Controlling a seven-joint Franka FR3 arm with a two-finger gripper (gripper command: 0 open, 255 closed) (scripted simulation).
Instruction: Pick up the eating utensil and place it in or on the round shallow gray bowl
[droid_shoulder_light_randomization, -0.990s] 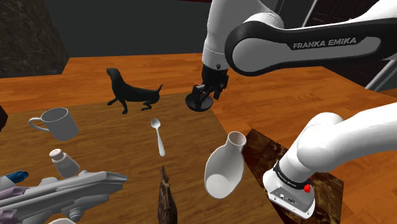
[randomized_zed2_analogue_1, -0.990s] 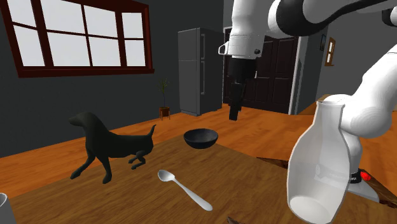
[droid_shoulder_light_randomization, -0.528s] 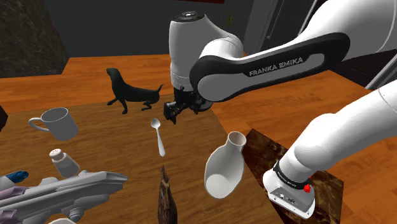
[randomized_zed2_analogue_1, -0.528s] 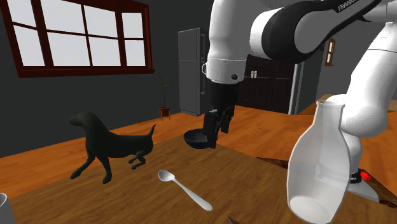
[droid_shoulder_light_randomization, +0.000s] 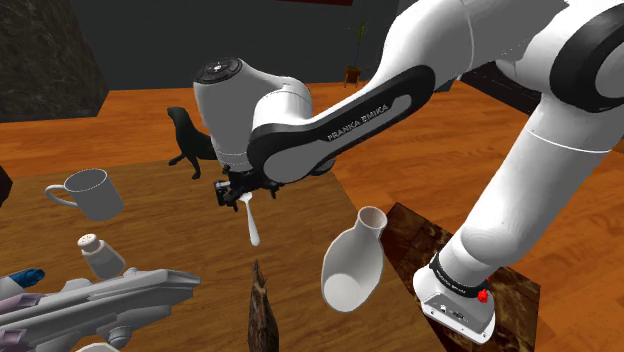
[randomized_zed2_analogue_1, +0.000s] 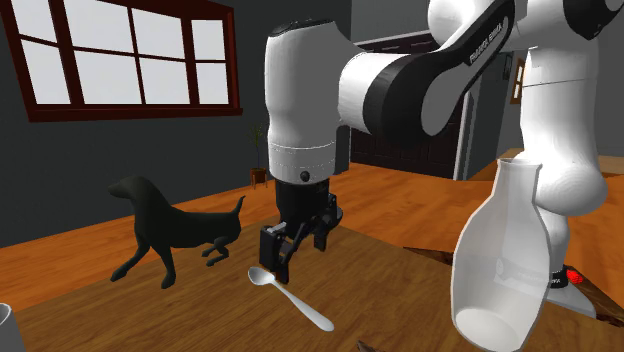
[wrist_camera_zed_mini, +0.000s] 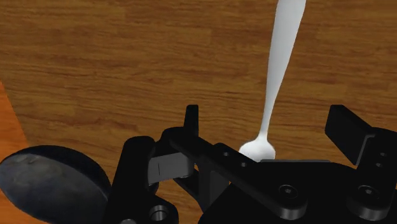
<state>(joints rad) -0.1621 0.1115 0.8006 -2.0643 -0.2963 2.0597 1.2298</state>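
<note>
Hovering low over the spoon's (randomized_zed2_analogue_1: 290, 297) bowl end: gripper (randomized_zed2_analogue_1: 285, 255), fingers apart, straddling it without contact. Spoon flat on the table (droid_shoulder_light_randomization: 150, 215), centre of the shoulder view. Dark bowl (wrist_camera_zed_mini: 54, 184) just beside the gripper. Black dog (droid_shoulder_light_randomization: 200, 145) upper left; white vase (droid_shoulder_light_randomization: 352, 262) lower right.

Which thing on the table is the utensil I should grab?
Look at the wooden table, in the stretch between the black dog figure and the white vase. The spoon lies there, its bowl end right under the arm's open fingers. It is the only slim, pale, long-handled thing; its neighbours are all bulkier.
</note>
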